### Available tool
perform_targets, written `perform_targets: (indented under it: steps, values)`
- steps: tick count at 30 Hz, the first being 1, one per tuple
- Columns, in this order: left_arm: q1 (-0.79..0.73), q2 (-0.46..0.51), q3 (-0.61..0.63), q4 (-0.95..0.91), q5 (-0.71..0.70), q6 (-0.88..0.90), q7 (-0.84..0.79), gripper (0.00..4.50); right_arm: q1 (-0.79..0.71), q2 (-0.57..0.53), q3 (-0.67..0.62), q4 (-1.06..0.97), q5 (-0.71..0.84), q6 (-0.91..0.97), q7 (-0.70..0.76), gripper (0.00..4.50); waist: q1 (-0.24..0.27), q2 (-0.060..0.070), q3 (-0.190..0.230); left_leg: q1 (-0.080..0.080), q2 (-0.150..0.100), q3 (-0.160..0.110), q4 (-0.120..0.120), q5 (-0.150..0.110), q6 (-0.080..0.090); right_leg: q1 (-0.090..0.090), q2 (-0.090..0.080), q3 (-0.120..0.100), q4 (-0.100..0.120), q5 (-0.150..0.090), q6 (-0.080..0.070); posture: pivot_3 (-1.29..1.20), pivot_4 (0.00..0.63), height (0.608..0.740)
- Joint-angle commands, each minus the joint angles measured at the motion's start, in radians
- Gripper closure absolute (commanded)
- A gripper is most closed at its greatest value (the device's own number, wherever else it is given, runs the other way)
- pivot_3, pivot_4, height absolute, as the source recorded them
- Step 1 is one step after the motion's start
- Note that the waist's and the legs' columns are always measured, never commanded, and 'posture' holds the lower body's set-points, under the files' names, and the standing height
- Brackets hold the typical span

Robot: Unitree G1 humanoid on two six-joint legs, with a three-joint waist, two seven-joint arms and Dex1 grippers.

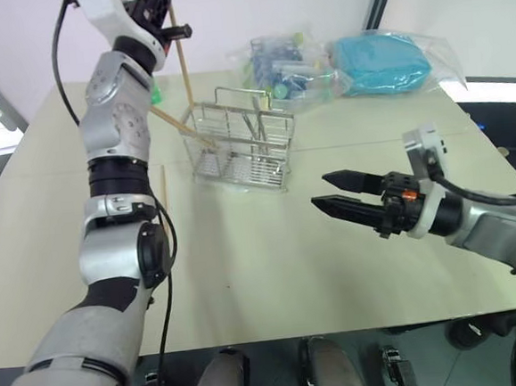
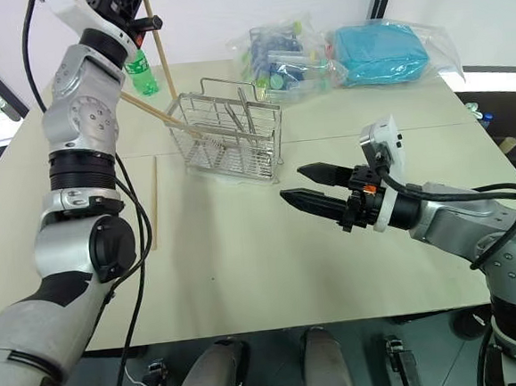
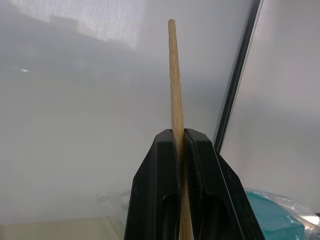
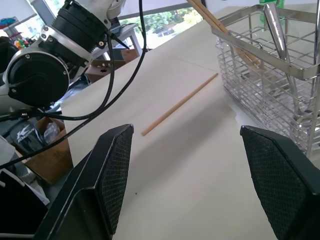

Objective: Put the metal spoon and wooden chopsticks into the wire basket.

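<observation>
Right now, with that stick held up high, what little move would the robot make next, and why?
Probably lower the left gripper so its chopstick slides into the wire basket. The stick is pinched upright above the basket's far-left corner, another chopstick already leans inside, and one more lies on the table.

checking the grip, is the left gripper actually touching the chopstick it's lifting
Touching. In the left wrist view the left gripper has its two fingers shut on the wooden chopstick, no gap either side.

Our left arm is raised high, its gripper [image 1: 165,12] with jaws clamped tight. Our right gripper [image 1: 340,195] hangs level, jaws spread wide.
</observation>
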Motion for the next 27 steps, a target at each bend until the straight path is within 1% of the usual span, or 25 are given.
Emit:
perform_targets:
  steps: [1,2,5,6,7,8,12,23,27]
  values:
    - [-0.009,-0.005,0.008,-0.028,-0.011,-0.010,0.000,3.38,-0.007,-0.017,-0.030,-0.031,0.025,-0.023,-0.007,0.96,0.000,0.000,0.000,0.000,0.000,0.000,0.000,0.000,0.000,0.000,0.000,0.000,0.000,0.000,0.000,0.00,0.150,0.709]
    - [-0.009,-0.007,0.011,-0.029,-0.017,-0.005,-0.001,2.95,-0.008,-0.019,-0.030,-0.029,0.026,-0.024,-0.008,0.96,0.001,0.000,0.000,0.000,0.000,0.000,0.000,0.000,0.000,0.000,0.000,0.000,0.000,0.000,0.000,0.00,0.150,0.709]
    - [-0.002,-0.012,0.018,-0.049,-0.038,0.015,-0.005,1.45,-0.013,-0.022,-0.028,-0.020,0.026,-0.026,-0.012,0.96,0.001,0.000,0.000,0.000,0.000,0.000,0.000,0.000,0.000,0.000,0.000,0.000,0.000,0.000,0.000,0.00,0.150,0.709]
    - [0.001,-0.012,0.021,-0.058,-0.044,0.022,-0.004,0.84,-0.015,-0.023,-0.026,-0.017,0.026,-0.027,-0.012,0.96,0.000,0.000,0.000,0.000,0.000,0.000,0.000,0.000,0.001,0.000,0.000,0.000,0.000,0.000,0.000,0.00,0.150,0.709]
    - [0.004,-0.010,0.022,-0.067,-0.049,0.028,-0.004,0.49,-0.016,-0.023,-0.025,-0.015,0.025,-0.028,-0.012,0.96,0.000,0.000,0.000,0.000,0.000,0.000,0.000,-0.001,0.002,0.000,0.000,0.000,0.000,0.000,0.000,0.00,0.150,0.709]
    - [0.007,-0.008,0.024,-0.076,-0.054,0.038,-0.001,0.01,-0.016,-0.023,-0.024,-0.013,0.025,-0.029,-0.012,0.96,0.000,0.000,0.000,0.000,0.000,0.000,0.000,-0.002,0.004,0.000,0.000,0.000,0.000,0.000,0.000,0.00,0.150,0.709]
    - [0.004,0.016,0.045,-0.110,-0.074,0.093,0.023,0.01,-0.021,-0.016,-0.013,-0.001,0.011,-0.035,-0.007,0.96,-0.001,0.000,0.000,0.000,0.000,0.000,0.000,-0.002,0.004,0.000,0.000,0.000,0.000,0.000,0.000,0.00,0.150,0.709]
    - [-0.087,0.154,0.090,-0.229,-0.137,0.287,0.066,0.01,-0.044,0.004,0.030,0.037,-0.038,-0.060,0.024,0.96,0.001,0.000,0.000,0.000,0.000,0.000,0.000,-0.002,0.004,0.000,0.000,0.000,0.000,0.000,0.000,0.00,0.150,0.709]
    - [-0.186,0.300,0.089,-0.176,-0.118,0.454,0.086,0.01,-0.052,0.007,0.045,0.048,-0.060,-0.064,0.049,0.96,-0.005,0.000,0.000,0.000,0.000,0.000,0.000,-0.002,0.004,0.000,0.001,0.000,0.000,0.000,0.000,0.00,0.150,0.709]
